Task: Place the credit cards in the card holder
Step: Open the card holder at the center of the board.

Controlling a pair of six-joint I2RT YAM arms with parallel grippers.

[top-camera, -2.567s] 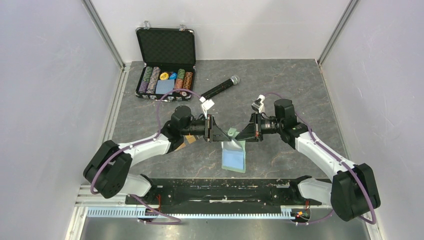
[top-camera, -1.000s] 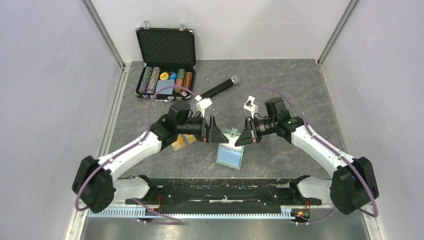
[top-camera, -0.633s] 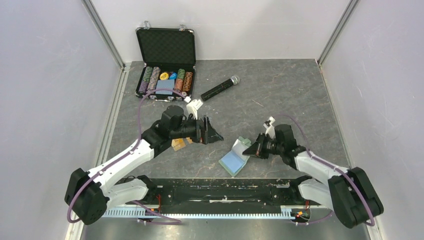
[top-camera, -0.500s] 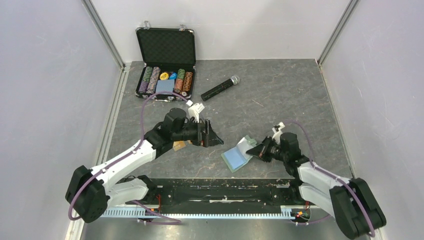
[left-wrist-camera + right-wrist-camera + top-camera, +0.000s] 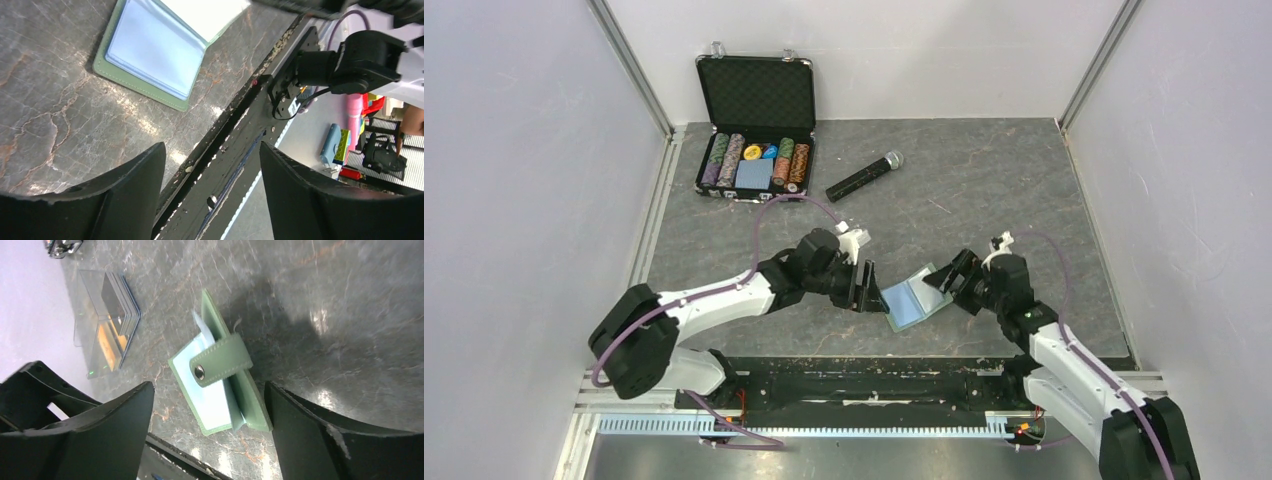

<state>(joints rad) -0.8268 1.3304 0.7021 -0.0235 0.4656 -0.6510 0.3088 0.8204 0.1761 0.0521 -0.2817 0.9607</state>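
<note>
The sage-green card holder (image 5: pixel 912 299) lies open on the table, its light blue inside up. Its strap with the snap button (image 5: pixel 220 360) sticks up over one flap. In the left wrist view the card holder (image 5: pixel 155 55) lies ahead of the fingers. My left gripper (image 5: pixel 870 288) hangs open just left of it, nothing between its fingers. My right gripper (image 5: pixel 947 281) is open just right of it, with the card holder (image 5: pixel 215 390) lying free below and between its fingers. The credit cards (image 5: pixel 120 305), orange and dark ones, stand in a clear tray; my left arm hides them in the top view.
A black case of poker chips (image 5: pixel 754 160) stands open at the back left. A black microphone (image 5: pixel 864 175) lies right of it. The clear plastic tray (image 5: pixel 92 315) sits left of the holder. The black base rail (image 5: pixel 854 375) runs along the near table edge.
My right gripper has opened and let go of the card holder, which now lies open on the table. My left arm has come down beside the holder's left edge.
</note>
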